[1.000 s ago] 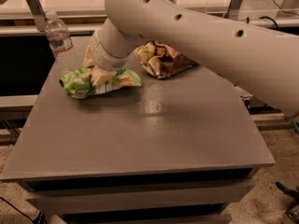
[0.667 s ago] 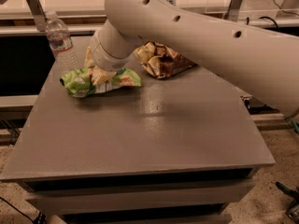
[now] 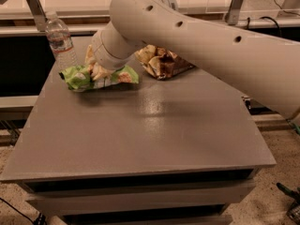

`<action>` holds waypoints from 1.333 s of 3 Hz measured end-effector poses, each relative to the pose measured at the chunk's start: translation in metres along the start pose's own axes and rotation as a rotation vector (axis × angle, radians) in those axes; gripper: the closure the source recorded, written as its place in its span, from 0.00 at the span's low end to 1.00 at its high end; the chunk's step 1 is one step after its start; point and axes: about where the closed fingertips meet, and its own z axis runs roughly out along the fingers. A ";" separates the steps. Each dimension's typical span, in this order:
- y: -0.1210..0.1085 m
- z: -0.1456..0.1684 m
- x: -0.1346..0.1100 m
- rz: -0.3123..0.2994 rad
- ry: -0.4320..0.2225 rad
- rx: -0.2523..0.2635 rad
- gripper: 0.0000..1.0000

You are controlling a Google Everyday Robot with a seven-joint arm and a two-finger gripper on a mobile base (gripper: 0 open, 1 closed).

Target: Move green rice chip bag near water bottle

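"What do you have, starting at the left?"

"I see the water bottle (image 3: 60,40) upright at the counter's (image 3: 154,135) eleven o'clock corner. At its five o'clock, just beside its base, is the green rice chip bag (image 3: 77,77), crumpled, its long side running nine to three. I can't tell whether bag and bottle touch."

"And the hand?"

"My hand (image 3: 96,69) is down on the middle of that bag, clamped on it, with green foil bunching out on both sides."

"Anything further right?"

"A brown snack bag (image 3: 161,62) at the hand's two o'clock, apart from the green one. The arm (image 3: 197,36) reaches in from three o'clock and passes over part of it."
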 end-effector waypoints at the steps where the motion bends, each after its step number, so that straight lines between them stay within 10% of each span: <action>1: 0.000 0.000 -0.002 -0.003 -0.001 0.001 0.82; 4: -0.001 0.000 -0.006 -0.010 -0.003 0.000 0.13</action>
